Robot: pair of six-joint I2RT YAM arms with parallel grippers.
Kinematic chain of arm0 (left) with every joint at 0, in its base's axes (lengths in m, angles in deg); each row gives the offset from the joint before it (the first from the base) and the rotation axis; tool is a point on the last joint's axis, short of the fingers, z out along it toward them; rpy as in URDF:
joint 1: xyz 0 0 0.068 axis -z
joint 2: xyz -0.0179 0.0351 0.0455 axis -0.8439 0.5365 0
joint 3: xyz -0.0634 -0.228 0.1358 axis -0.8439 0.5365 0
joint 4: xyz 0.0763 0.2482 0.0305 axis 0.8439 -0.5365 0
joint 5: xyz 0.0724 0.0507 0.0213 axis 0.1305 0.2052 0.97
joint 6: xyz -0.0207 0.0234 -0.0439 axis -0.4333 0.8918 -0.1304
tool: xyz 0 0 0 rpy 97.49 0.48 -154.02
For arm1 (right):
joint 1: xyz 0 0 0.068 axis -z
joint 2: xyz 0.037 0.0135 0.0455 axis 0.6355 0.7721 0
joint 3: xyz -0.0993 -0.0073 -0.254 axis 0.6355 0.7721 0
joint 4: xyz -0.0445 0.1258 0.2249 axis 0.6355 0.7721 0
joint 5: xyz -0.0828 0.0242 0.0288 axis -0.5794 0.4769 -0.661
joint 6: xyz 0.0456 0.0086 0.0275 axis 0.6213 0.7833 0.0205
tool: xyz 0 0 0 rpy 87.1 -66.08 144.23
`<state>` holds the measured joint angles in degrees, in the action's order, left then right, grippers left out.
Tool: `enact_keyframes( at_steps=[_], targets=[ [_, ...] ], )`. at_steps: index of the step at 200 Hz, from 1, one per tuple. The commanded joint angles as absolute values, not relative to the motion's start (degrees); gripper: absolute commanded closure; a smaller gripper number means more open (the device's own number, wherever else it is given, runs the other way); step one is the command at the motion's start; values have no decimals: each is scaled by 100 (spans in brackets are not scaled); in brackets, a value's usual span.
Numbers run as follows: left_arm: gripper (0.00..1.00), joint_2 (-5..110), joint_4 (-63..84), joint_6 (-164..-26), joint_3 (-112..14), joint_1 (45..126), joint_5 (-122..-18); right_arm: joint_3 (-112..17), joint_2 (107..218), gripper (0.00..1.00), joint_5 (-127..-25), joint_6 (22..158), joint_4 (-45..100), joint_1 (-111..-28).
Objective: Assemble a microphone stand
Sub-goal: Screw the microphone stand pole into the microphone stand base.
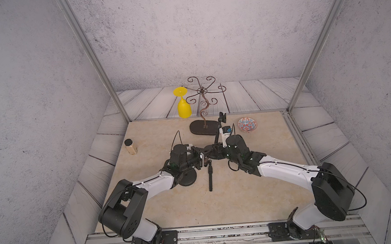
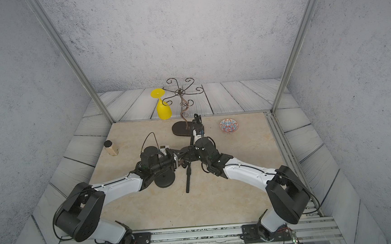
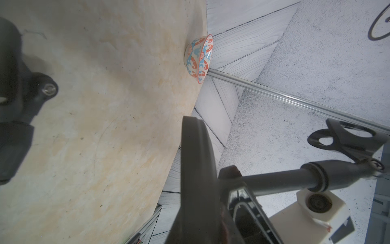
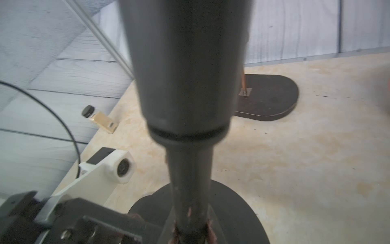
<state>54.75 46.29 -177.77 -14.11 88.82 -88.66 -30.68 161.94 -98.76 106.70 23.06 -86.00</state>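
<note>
Two grips mid-frame: my left fingers [image 3: 242,200] clamp the base [image 4: 242,211] rim, right fingers [image 4: 167,230] closed around the pole [image 4: 190,169]; rod [image 1: 210,178] lies just below.

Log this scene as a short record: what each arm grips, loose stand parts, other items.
left gripper: shut on rim of round base
right gripper: shut on lower end of upright pole
pole top: mic clip
loose parts: black rod lying flat; second disc beside the left arm
other items: yellow glass hung on wire rack; bowl; jar
</note>
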Motion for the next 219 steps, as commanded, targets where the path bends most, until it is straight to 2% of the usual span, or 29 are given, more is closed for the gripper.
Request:
enact_keyframes(
  at_steps=[1,27,36,48,83,107,128,155,184,204,219],
  targets=[
    [100,5351,5320,-17587,-1698,8990,-9139,-3499,16220,93,-10268,11423,2805,-8865],
    [100,5283,5288,-17565,-1665,8981,-9116,-3035,15626,44,-10078,10731,2679,-8849],
    [100,5267,5293,-17574,-1639,8981,-9103,-2800,15365,38,-9860,10278,2584,-8820],
    [100,5250,5303,-17579,-1614,8972,-9095,-2464,15024,35,-9443,9666,2448,-8760],
    [100,5184,5339,-17639,-1533,8946,-9107,-1582,14495,34,-7625,8956,1740,-7946],
    [100,5110,5361,-17722,-1485,8937,-9117,-1247,14606,36,-6369,9028,858,-7177],
    [100,5002,5298,-17744,-1460,8933,-9087,-1410,14854,38,-5718,8698,740,-6972],
    [100,4894,5165,-17708,-1462,8918,-9043,-1875,15301,41,-5280,8408,1039,-6900],
    [100,4832,5084,-17674,-1452,8911,-9028,-2117,15608,45,-5266,8366,1046,-6891],
    [100,4832,5071,-17671,-1460,8911,-9051,-2176,15790,52,-5214,8481,832,-6855],
    [100,4832,5069,-17666,-1467,8911,-9062,-2228,15949,60,-5144,8583,666,-6837]
  ],
)
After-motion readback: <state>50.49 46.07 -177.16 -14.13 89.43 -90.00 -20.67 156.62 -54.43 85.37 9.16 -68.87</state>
